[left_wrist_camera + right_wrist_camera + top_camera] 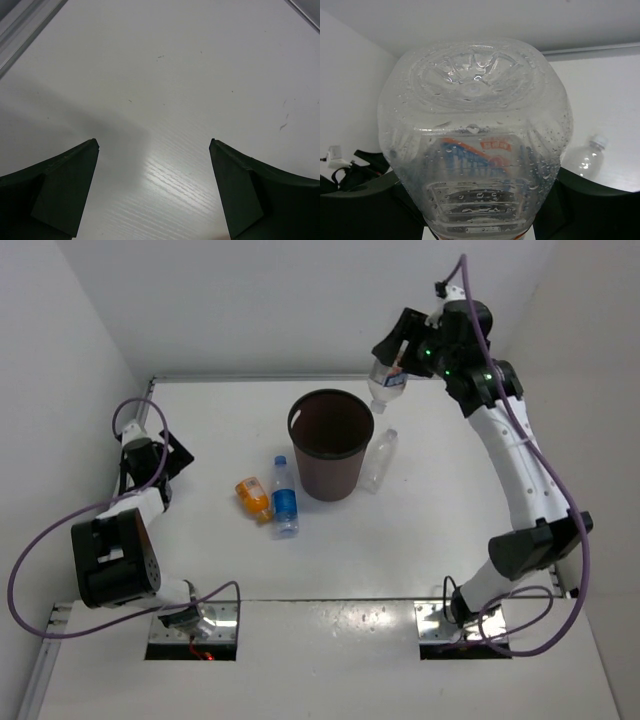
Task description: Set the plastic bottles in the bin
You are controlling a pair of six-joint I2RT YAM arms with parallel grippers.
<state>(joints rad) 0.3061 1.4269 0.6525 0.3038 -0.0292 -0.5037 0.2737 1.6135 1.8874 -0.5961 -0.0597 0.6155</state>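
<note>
Arm bases [465,625] are bolted at the near desk [450,500] edge in the top view; white walls [60,360] enclose left, right and rear. Open desk surrounds the spread, empty left end effector [172,468]. The brown bin [330,475] is set mid-desk, with the orange bottle [253,496] and blue-labelled bottle [285,498] laid just left of it and the plain clear bottle [380,460] just right. The red-and-blue-labelled bottle [385,388] is pinched by the right end effector [393,360], aloft beside the bin's far-right rim. Left wrist: bare desk is framed by wide-apart fingers [65,190]. Right wrist: the droplet-covered held bottle is shown base outward.
</note>
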